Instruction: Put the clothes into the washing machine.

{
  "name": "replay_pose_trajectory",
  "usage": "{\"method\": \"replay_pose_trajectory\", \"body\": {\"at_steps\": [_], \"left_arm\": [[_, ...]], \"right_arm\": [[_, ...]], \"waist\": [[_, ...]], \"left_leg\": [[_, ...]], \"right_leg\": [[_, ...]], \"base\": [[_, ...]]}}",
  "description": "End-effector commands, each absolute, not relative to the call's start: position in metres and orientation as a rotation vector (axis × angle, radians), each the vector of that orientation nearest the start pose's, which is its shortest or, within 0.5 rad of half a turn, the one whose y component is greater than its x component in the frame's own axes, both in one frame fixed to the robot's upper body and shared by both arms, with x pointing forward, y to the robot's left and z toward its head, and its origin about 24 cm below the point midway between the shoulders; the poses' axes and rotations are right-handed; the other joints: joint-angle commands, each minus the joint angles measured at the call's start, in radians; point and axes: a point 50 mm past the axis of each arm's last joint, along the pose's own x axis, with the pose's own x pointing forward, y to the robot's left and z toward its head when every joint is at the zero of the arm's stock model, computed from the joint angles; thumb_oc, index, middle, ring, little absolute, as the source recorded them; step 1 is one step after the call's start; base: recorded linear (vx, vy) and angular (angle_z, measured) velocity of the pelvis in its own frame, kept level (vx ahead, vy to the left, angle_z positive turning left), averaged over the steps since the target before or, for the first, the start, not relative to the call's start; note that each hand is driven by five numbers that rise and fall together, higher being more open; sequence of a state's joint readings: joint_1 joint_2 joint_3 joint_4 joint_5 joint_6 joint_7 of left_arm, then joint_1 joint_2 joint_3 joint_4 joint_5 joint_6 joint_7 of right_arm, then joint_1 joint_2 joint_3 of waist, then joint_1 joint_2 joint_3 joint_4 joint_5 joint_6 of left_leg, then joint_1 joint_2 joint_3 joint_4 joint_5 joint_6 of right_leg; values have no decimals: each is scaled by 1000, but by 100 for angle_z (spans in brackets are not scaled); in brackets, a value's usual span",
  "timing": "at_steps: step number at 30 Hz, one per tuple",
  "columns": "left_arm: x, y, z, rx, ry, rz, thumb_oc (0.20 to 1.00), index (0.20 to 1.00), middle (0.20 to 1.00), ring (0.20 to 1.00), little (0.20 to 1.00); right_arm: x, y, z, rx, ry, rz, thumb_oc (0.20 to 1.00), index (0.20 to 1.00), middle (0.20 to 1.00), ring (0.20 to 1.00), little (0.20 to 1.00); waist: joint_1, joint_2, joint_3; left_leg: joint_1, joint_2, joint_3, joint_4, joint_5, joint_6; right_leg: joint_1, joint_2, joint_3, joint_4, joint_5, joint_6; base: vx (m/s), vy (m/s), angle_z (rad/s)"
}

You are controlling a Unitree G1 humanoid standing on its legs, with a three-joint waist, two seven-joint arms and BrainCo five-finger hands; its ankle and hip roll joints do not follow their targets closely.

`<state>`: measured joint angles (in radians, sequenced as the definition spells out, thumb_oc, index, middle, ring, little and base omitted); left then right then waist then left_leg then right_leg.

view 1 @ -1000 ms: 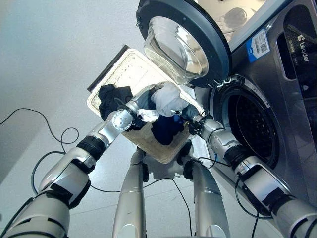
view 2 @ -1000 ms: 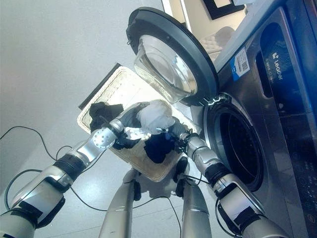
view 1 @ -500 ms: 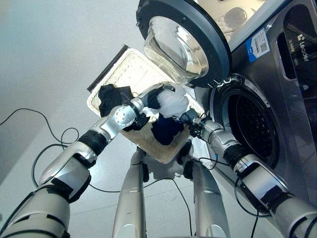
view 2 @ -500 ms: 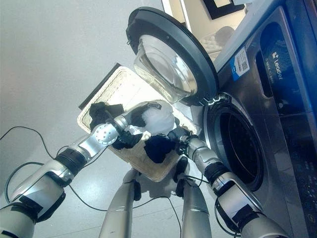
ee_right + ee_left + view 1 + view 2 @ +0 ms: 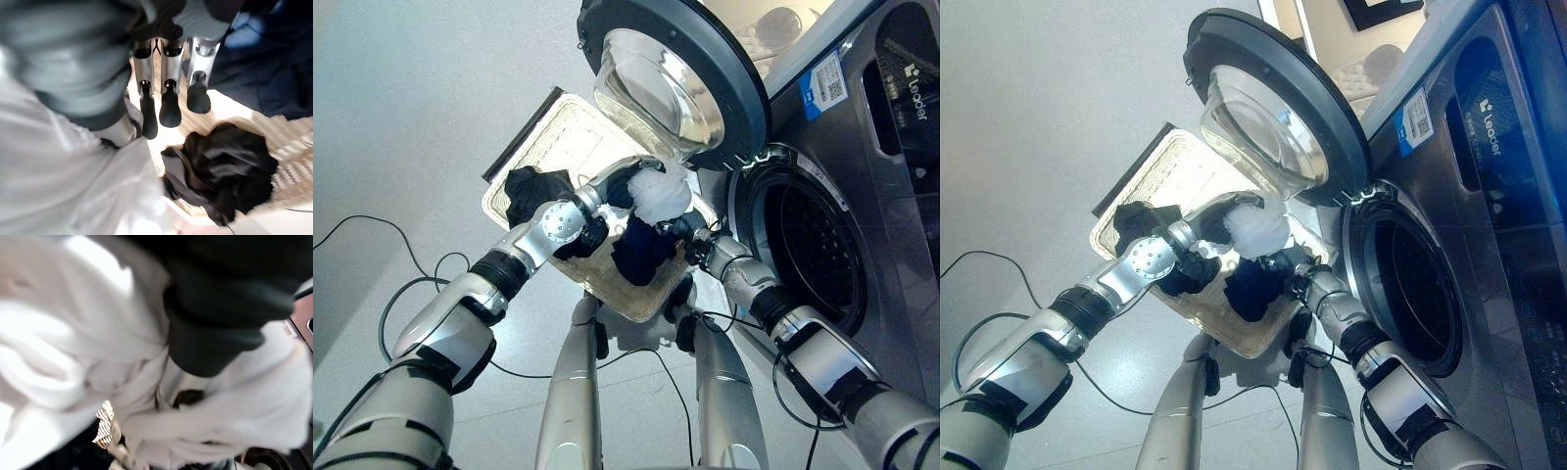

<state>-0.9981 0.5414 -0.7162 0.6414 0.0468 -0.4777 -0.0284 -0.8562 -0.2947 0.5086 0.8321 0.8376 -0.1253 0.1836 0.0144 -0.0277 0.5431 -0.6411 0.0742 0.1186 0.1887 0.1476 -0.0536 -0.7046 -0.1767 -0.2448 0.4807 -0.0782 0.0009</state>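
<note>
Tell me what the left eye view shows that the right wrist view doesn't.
Left eye view alone: the washing machine with its round door swung open, the dark drum opening, and the left hand against a white garment lifted above the basket.

Right wrist view alone: the right hand from close, fingers straight, closed on nothing.

Both: the white garment, the black clothes lying in the pale basket, and a dark blue garment.

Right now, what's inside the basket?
In the basket lie a black garment and a dark blue one. The hands and the white cloth above hide part of the basket's bottom.
</note>
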Motion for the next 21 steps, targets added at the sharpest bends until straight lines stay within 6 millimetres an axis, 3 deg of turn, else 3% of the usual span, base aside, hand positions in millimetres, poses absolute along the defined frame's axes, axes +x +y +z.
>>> {"method": "replay_pose_trajectory", "body": {"at_steps": [1,15,17,18,21], "left_arm": [[341,38,196,793,-803,-777,1000,1000,1000,1000,1000],[353,53,185,880,-758,-665,1000,1000,1000,1000,1000],[353,53,185,883,-764,-655,1000,1000,1000,1000,1000],[354,55,183,876,-774,-621,1000,1000,1000,1000,1000],[354,56,184,867,-782,-603,1000,1000,1000,1000,1000]], "right_arm": [[391,-99,168,298,-238,469,200,200,200,200,200],[386,-117,172,418,-389,364,200,200,200,200,200],[386,-118,170,422,-388,350,200,200,200,200,200],[385,-124,156,442,-362,310,200,200,200,200,200],[386,-128,153,435,-357,297,200,200,200,200,200]], "waist": [[-7,64,-23],[-37,69,-23],[-41,71,-23],[-50,76,-23],[-53,80,-23]], "left_leg": [[7,-53,49,47,-114,-33],[20,-54,77,32,-117,-32],[19,-53,80,34,-119,-32],[27,-53,91,42,-128,-32],[23,-53,96,44,-127,-31]], "right_leg": [[15,22,4,-110,98,129],[18,35,31,-136,111,138],[16,35,33,-137,111,139],[22,35,41,-134,106,139],[17,37,44,-138,110,138]], "base": [[-7,16,-6],[-13,18,-9],[-11,41,-11],[-16,67,-12],[-4,80,-21]]}}
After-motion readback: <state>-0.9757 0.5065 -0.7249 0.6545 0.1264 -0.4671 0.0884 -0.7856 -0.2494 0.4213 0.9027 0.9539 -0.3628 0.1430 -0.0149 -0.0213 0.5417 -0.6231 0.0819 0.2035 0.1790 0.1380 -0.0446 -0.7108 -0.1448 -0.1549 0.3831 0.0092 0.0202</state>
